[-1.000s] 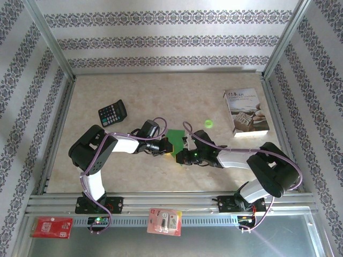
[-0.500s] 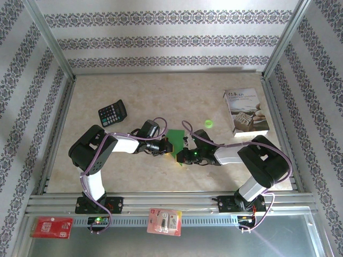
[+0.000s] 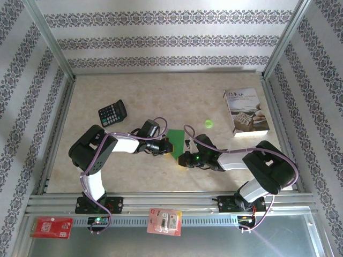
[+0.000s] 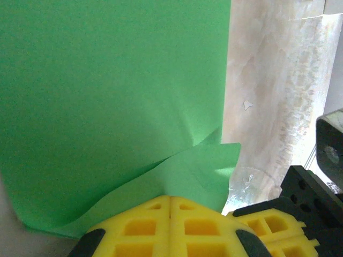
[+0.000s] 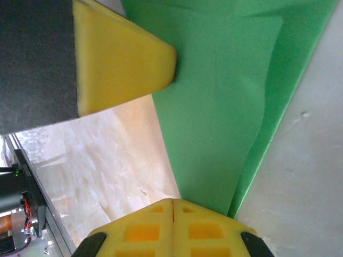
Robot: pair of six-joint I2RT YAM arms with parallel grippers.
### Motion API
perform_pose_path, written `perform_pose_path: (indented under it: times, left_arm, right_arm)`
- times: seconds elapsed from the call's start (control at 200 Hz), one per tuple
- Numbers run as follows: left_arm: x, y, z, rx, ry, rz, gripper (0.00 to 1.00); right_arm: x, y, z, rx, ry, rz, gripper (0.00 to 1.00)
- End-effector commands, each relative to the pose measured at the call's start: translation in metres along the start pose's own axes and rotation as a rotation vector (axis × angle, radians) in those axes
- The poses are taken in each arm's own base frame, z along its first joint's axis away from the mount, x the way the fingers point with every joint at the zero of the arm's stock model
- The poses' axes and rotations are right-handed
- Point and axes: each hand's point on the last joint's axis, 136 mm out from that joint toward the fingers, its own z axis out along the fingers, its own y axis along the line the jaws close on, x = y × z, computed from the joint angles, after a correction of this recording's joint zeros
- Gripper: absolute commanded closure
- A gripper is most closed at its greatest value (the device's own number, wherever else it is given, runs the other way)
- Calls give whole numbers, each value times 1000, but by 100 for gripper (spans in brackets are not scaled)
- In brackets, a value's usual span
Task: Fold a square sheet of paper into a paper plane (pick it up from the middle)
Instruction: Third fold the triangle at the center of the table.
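Top external, square sheet of paper (image 3: pixel 174 137): bright green and creased narrower than a square; it sits right of the calculator (image 3: pixel 112 113) and nearer the arm bases, between the two grippers; no dart shape yet, so the folding looks early
Left wrist, sheet face (image 4: pixel 107 107): broad and flat, with one loose corner flap curling up at the near edge
Left gripper (image 4: pixel 170 199): yellow pads pressed together, the flap's edge nipped between them; seen from above, this left gripper (image 3: pixel 169 151) is at the sheet's near-left corner
Right gripper (image 5: pixel 172 203): pads closed on the sheet's (image 5: pixel 225 107) near edge, beside a folded layer; the left arm's fingertip (image 5: pixel 126 59) lies against the paper just opposite
Risk, tearing: both pinches sit near the edge and close together; any pull apart would probably rip the thin paper
Risk, slipping: so little paper is nipped that a twist could free it
Risk, crooked crease: the curled flap may be pressed down askew
Risk, collision: the fingers are nearly touching; a small misjudged move could knock them together
Surroundings: green disc (image 3: pixel 208 123) and printed booklet (image 3: pixel 245 113) lie farther right of the calculator, well apart from the sheet
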Motion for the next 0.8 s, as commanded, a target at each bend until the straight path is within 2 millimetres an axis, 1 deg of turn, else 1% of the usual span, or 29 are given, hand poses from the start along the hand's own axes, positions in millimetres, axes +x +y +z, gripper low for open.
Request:
perform_pose_path:
  times: [0.0, 0.015, 0.105, 0.205, 0.275, 0.355, 0.385, 0.395, 0.425, 0.495, 0.649, 0.714, 0.799]
  left_arm:
    - [36, 74, 0, -255, 88, -111, 100]
    - [35, 74, 0, -256, 87, -111, 100]
    - [36, 74, 0, -260, 88, -110, 100]
    - [36, 74, 0, -256, 89, -111, 100]
    - [35, 73, -1, -255, 88, -112, 100]
    - [34, 72, -1, -252, 85, -111, 100]
    - [34, 72, -1, -252, 85, -110, 100]
    - [34, 72, -1, -251, 85, -110, 100]
    - [34, 71, 0, -249, 84, -111, 100]
    - [34, 70, 0, -246, 82, -112, 100]
    - [32, 69, 1, -239, 78, -115, 100]
    - [32, 68, 0, -237, 77, -115, 100]
    - [30, 67, 1, -234, 74, -112, 100]
  right_arm:
    - [66, -51, -8, 193, 182, 135, 100]
    - [71, -54, -10, 200, 188, 141, 100]
    - [74, -56, -15, 204, 179, 154, 100]
    - [70, -49, -19, 180, 162, 147, 100]
    - [57, -36, -23, 131, 128, 136, 100]
    - [36, -14, -28, 65, 68, 114, 100]
    - [32, -11, -30, 53, 57, 110, 100]
    - [24, -2, -31, 34, 40, 98, 100]
    - [15, 7, -32, 13, 22, 85, 100]
    - [3, 18, -32, -11, 2, 68, 100]
    - [-16, 34, -24, -40, -9, 41, 100]
    - [-21, 36, -19, -41, -7, 37, 100]
    - [-25, 33, -11, -28, 0, 40, 100]
